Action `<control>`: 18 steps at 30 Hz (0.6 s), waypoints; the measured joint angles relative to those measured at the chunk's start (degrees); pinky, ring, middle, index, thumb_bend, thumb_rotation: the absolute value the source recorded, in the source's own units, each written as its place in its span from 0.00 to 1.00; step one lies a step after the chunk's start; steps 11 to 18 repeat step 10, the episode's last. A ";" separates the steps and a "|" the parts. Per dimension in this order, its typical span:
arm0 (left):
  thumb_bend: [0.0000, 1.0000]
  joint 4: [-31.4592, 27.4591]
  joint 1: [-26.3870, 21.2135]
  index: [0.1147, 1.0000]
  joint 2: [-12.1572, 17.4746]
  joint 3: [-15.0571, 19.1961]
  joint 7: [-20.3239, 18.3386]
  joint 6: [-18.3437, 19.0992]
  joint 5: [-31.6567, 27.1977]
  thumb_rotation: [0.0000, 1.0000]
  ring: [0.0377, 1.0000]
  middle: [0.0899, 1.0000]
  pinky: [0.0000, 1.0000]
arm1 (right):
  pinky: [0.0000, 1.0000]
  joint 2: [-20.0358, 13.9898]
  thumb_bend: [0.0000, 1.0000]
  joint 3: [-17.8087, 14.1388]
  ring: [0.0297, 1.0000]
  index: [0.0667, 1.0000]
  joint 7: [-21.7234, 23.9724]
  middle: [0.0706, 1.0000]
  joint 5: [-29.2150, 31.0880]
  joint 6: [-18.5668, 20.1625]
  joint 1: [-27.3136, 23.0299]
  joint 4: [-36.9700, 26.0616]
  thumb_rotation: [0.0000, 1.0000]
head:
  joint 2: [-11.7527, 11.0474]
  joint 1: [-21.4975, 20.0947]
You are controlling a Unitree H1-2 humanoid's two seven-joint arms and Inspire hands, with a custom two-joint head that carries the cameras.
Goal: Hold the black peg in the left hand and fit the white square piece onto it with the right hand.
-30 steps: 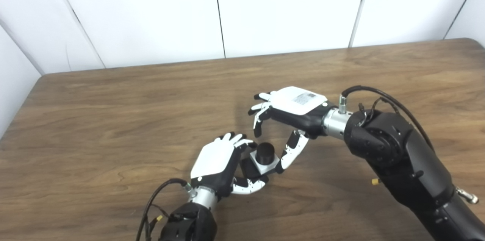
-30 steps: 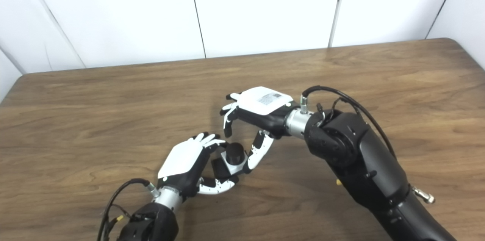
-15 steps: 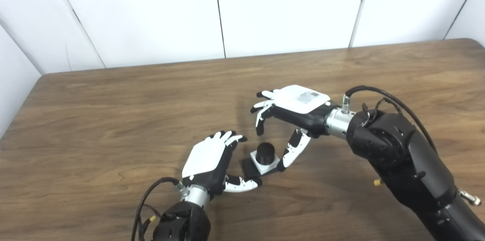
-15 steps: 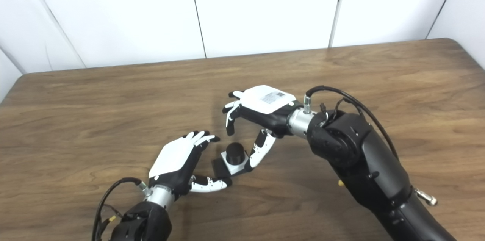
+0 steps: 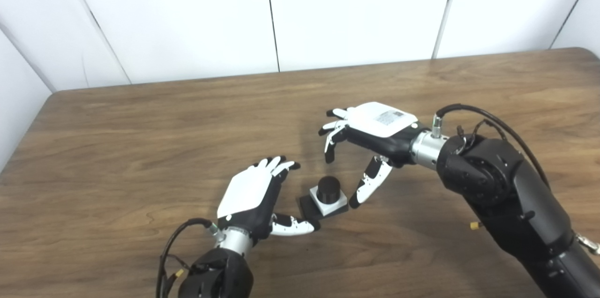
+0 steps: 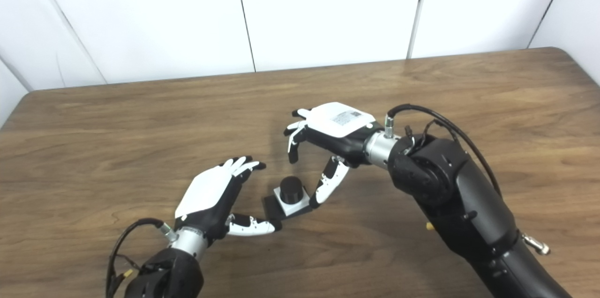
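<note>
Wooden table [image 5: 140,120] around both open hands.

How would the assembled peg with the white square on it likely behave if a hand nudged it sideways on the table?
The black peg stands upright through the white square piece on a flat dark base, so it would probably slide rather than roll. The base looks wider than the peg, so tipping seems unlikely. It looks rigid and small, probably light. Both hands are open, clear of it.
</note>
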 measured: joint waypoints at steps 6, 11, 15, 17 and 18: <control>0.91 -0.96 -0.17 0.87 1.04 2.93 -2.63 0.11 -0.11 0.36 1.00 0.99 1.00 | 0.99 -0.35 0.98 -2.43 1.00 0.66 0.00 0.91 1.05 1.20 0.59 -0.06 0.30 | -0.09 -0.18; 0.92 -2.94 -0.33 0.88 1.89 5.81 -5.11 0.78 -1.53 0.35 1.00 1.00 1.00 | 0.99 -0.57 0.98 -3.85 1.00 0.69 0.01 0.91 1.65 3.22 2.11 -0.84 0.31 | 0.09 -0.26; 0.92 -2.94 -0.33 0.88 1.89 5.81 -5.11 0.78 -1.53 0.35 1.00 1.00 1.00 | 0.99 -0.57 0.98 -3.85 1.00 0.69 0.01 0.91 1.65 3.22 2.11 -0.84 0.31 | 0.09 -0.26; 0.92 -2.94 -0.33 0.88 1.89 5.81 -5.11 0.78 -1.53 0.35 1.00 1.00 1.00 | 0.99 -0.57 0.98 -3.85 1.00 0.69 0.01 0.91 1.65 3.22 2.11 -0.84 0.31 | 0.09 -0.26; 0.92 -2.94 -0.33 0.88 1.89 5.81 -5.11 0.78 -1.53 0.35 1.00 1.00 1.00 | 0.99 -0.57 0.98 -3.85 1.00 0.69 0.01 0.91 1.65 3.22 2.11 -0.84 0.31 | 0.09 -0.26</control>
